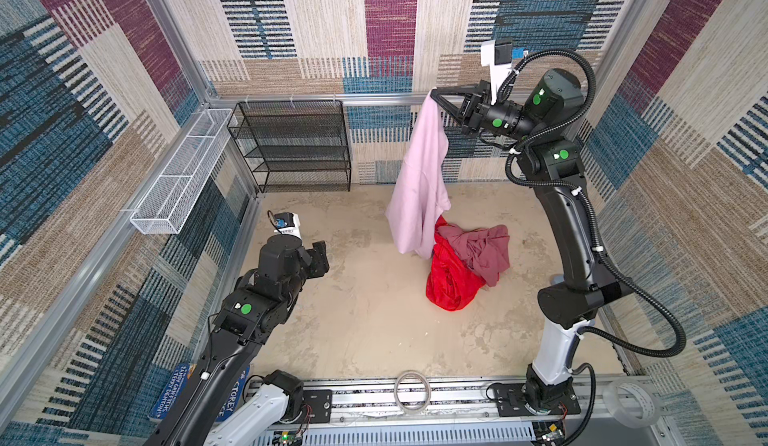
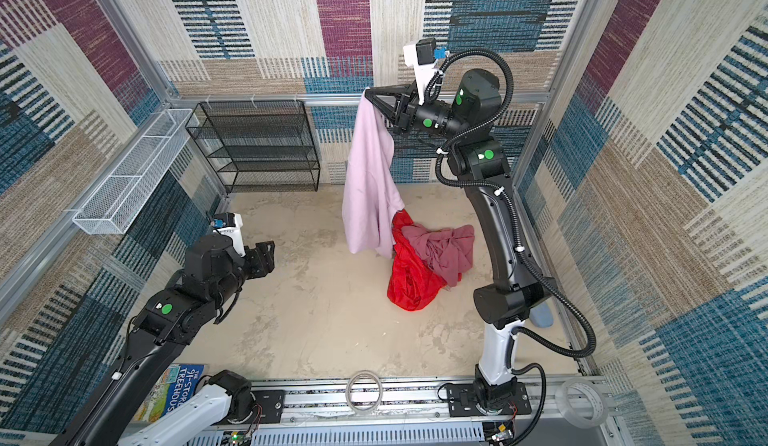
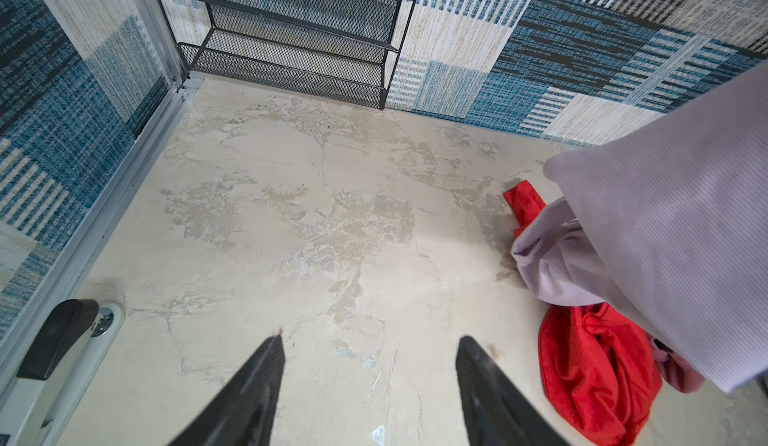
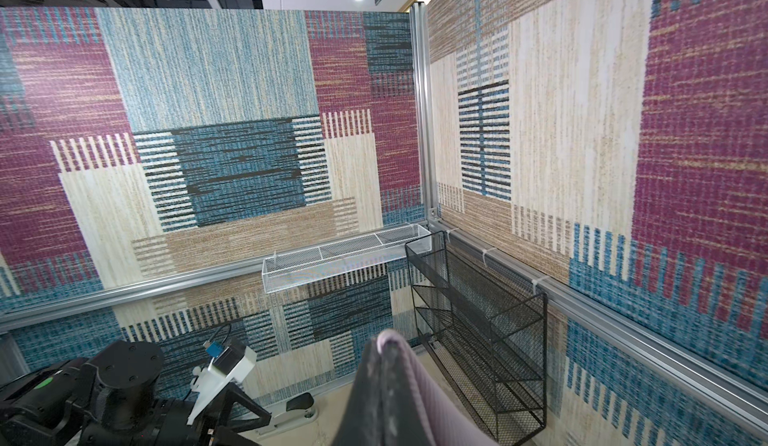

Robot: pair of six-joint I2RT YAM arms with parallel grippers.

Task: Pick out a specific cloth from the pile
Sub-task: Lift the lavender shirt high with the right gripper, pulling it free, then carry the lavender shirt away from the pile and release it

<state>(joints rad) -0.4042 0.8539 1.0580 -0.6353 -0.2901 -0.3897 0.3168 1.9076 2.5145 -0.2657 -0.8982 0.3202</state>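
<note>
Right gripper [image 1: 435, 92] clamped on a top corner of the cloth [image 1: 419, 182], which hangs high at far centre, hem at the left edge of the pile [image 1: 478, 257] (contact with red cloth [image 1: 451, 286] unclear), so raise straight up until clear, then swing left; left gripper [image 3: 370, 342] spread, empty.

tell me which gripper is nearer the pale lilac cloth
Right. The right gripper is shut on the top of the pale lilac cloth, hanging down to the pile. The left gripper is open and apart from it, well above the table.
</note>
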